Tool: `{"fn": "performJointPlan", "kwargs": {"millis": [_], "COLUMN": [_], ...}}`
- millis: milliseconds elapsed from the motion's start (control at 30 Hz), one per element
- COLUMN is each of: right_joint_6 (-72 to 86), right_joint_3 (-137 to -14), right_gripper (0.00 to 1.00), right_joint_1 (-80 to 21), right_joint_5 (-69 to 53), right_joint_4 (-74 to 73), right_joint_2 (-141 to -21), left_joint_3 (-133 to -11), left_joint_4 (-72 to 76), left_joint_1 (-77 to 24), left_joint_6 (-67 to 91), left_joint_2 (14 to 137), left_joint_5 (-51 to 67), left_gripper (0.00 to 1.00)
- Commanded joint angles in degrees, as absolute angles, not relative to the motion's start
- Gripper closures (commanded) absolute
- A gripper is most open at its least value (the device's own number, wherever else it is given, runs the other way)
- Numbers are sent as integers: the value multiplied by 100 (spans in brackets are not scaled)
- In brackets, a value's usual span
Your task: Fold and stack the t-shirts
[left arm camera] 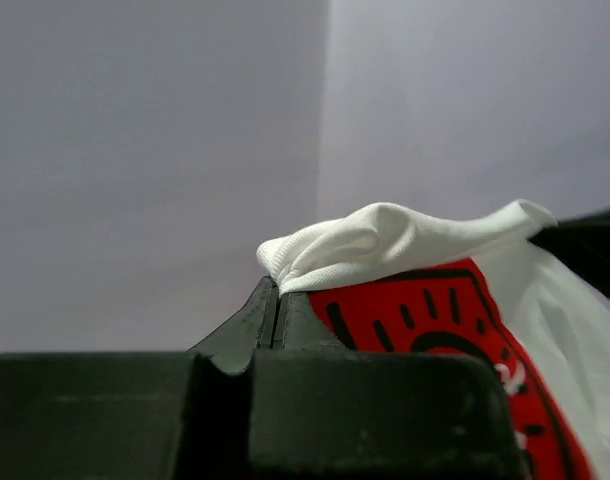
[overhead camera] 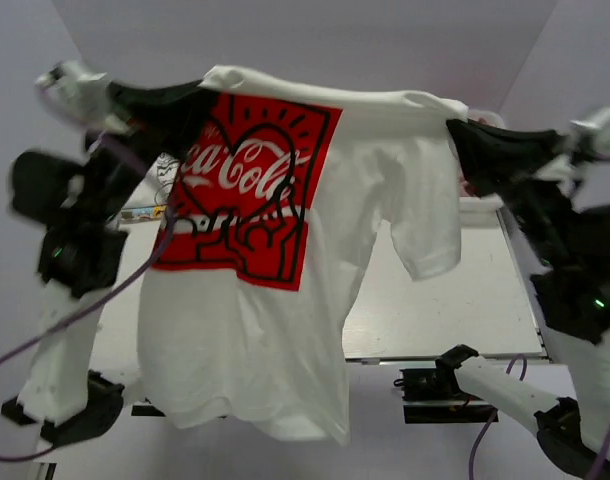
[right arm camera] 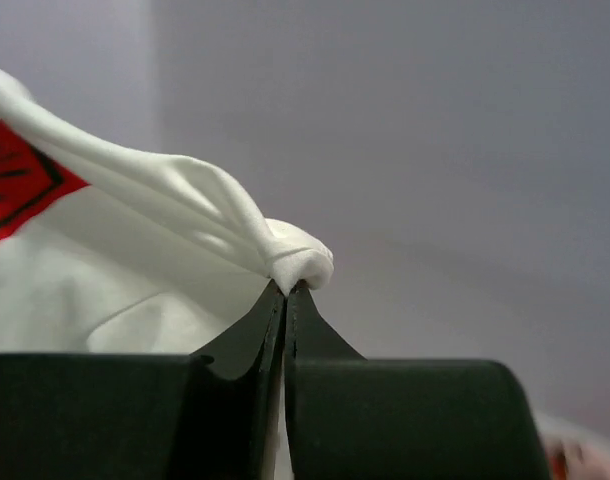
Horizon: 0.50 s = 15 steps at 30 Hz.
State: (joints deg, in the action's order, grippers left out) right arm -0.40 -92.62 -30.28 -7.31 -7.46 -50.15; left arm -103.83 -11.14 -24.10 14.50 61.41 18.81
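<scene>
Arms held high | left tool (overhead camera: 197,95) and right tool (overhead camera: 455,125) closed tight on white cotton red-heart Coca-Cola t-shirt (overhead camera: 255,330) | long axis 12-to-6 o'clock

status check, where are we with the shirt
Left gripper shut on shirt. Right gripper shut on it too. Shirt hangs spread above the table. Nothing blocking.

Hanging Coca-Cola tee (overhead camera: 247,330) hides most of the cartoon-print tee (overhead camera: 165,172) and left table (overhead camera: 435,300) behind it; right arm (overhead camera: 575,270) cut by edge.
</scene>
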Motion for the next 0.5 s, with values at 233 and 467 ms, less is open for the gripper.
{"fn": "performJointPlan", "kwargs": {"millis": [233, 467], "right_joint_6": [1256, 2030], "right_joint_3": [-5673, -5159], "right_gripper": [100, 42], "right_joint_1": [-2454, -2153], "right_joint_5": [3464, 3120], "right_joint_4": [-659, -1362], "right_joint_2": [-6669, -7479], "left_joint_3": [-8746, -8175], "left_joint_4": [-412, -870], "left_joint_1": [-2373, -2373], "left_joint_6": [1590, 1723], "left_joint_2": [9912, 10329], "left_joint_5": [1353, 1003], "left_gripper": [44, 0]}}
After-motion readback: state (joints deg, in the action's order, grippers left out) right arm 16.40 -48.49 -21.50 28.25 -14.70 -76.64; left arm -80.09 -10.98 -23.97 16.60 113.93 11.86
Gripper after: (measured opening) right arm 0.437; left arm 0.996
